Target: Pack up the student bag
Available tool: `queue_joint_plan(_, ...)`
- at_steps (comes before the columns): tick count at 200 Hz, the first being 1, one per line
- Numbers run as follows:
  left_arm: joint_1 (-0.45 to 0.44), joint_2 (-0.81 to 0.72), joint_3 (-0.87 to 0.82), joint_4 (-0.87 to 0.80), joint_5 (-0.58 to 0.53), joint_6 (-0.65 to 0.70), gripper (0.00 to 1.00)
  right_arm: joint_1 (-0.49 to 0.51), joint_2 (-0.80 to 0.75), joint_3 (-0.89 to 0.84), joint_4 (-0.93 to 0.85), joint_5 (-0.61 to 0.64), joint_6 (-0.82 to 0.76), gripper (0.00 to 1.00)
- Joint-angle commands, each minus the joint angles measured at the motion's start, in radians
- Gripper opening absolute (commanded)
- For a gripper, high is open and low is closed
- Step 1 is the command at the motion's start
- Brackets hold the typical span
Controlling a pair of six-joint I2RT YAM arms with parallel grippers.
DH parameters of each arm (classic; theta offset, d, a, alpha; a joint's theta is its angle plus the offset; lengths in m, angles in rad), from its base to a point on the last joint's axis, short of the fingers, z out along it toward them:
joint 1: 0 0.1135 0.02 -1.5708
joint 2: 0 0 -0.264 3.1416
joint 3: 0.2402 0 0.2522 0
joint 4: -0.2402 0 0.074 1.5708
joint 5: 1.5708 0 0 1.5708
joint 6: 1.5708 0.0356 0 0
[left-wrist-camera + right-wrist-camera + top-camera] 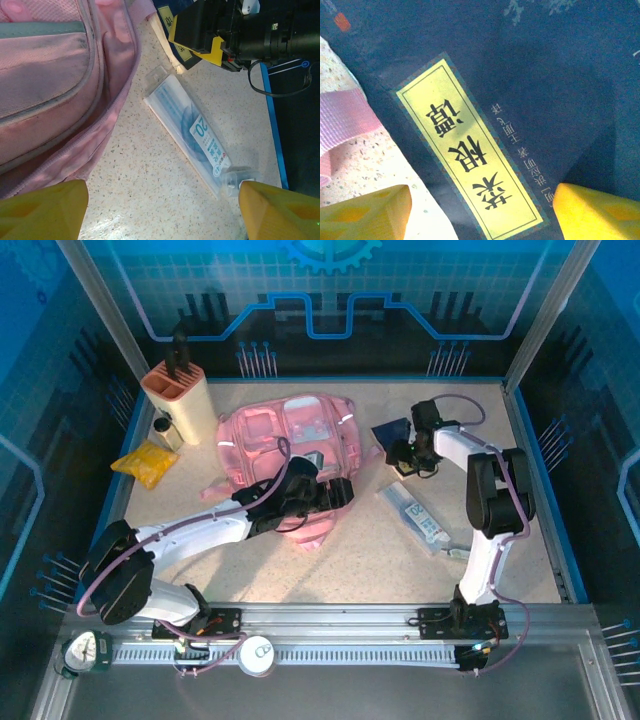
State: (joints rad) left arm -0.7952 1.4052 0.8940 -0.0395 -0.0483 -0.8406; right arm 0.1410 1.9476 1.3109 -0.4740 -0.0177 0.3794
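The student bag (285,445) is a big pink backpack lying flat at the table's middle; its side shows in the left wrist view (50,90). My left gripper (335,495) hangs open at the bag's near right corner, over bare table (160,215), its yellow fingers (45,210) wide apart. A clear pack with a blue "20" label (190,135) lies just beyond it. My right gripper (405,452) is open low over a dark blue book (470,150) with a yellow title strip, one finger (600,212) above the cover, the other over the table.
A beige holder (180,400) and a small bottle (165,430) stand at the back left, with a yellow packet (145,462) beside them. The clear pack (415,515) lies right of centre. A pink strap (345,120) reaches the book's edge.
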Motion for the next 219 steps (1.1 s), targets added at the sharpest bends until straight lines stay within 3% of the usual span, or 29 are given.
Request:
queue_joint_plan(1, -0.007, -0.008, -0.022, 0.015, -0.022, -0.024, 0.8, 0.011, -0.05, -0.097, 0.047, -0.096, 0.07, 0.77)
queue_joint_plan(70, -0.009, 0.015, 0.001, 0.026, 0.0, -0.044, 0.77, 0.177, -0.269, -0.293, 0.235, -0.053, 0.373, 0.82)
queue_joint_plan(97, -0.013, 0.023, 0.01, 0.049, 0.032, -0.074, 0.75, 0.105, -0.332, -0.297, 0.216, -0.093, 0.36, 0.82)
queue_joint_plan(148, -0.065, 0.116, 0.068, 0.125, 0.036, -0.13, 0.67, -0.05, -0.258, -0.306, 0.198, -0.125, 0.235, 0.62)
queue_joint_plan(219, -0.12, 0.3, 0.174, 0.172, 0.019, -0.208, 0.54, -0.079, -0.27, -0.474, 0.258, -0.174, 0.242, 0.46)
